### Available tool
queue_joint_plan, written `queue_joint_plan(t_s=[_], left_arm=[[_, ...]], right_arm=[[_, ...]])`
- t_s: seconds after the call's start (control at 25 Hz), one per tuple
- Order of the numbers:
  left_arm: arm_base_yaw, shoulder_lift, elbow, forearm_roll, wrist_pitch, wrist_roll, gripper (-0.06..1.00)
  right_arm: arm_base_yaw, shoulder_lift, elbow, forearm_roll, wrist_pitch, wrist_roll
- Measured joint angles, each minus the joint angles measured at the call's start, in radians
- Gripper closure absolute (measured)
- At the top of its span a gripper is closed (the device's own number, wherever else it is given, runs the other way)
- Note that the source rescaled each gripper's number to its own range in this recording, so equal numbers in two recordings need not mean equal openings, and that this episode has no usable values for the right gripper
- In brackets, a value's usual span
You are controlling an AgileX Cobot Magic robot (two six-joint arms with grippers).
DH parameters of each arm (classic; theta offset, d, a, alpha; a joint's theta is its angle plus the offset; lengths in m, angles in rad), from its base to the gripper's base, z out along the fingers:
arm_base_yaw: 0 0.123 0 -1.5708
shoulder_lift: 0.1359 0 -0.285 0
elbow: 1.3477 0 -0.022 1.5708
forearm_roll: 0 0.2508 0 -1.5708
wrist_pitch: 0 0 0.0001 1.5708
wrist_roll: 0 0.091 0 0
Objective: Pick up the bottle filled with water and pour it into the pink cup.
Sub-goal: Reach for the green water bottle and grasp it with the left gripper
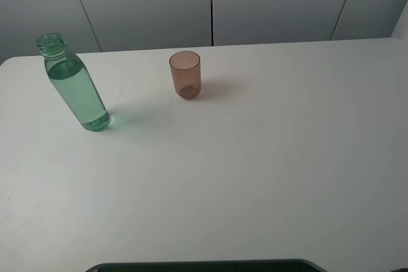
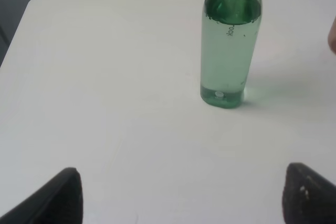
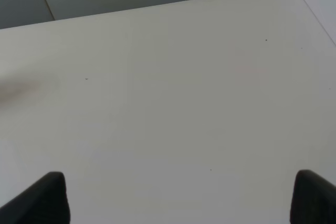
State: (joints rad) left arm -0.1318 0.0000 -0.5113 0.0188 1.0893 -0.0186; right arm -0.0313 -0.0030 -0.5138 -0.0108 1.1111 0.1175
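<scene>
None of the steps is done: the bottle (image 1: 73, 87) stands upright and well filled at the table's (image 1: 255, 176) left, the left gripper (image 2: 184, 198) spread wide and empty short of it. The cup (image 1: 185, 74), apparently dry, stands to its right. The right gripper (image 3: 181, 198), equally wide, holds nothing. Grasping, lifting and pouring remain.

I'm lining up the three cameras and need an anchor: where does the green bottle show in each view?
Exterior high: the bottle stands upright at left, apart from the pink cup to its right.
Left wrist: the bottle stands beyond the open left tool, neck cropped by the frame.
Right wrist: not in it.
Shared landmark: the white table, its far edge against grey wall panels.
</scene>
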Motion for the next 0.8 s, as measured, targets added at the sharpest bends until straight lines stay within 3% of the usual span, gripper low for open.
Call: queue_joint_plan(t_s=[0.8], left_arm=[[0.000, 0.000, 0.000, 0.000, 0.000, 0.000, 0.10]], right_arm=[[0.000, 0.000, 0.000, 0.000, 0.000, 0.000]])
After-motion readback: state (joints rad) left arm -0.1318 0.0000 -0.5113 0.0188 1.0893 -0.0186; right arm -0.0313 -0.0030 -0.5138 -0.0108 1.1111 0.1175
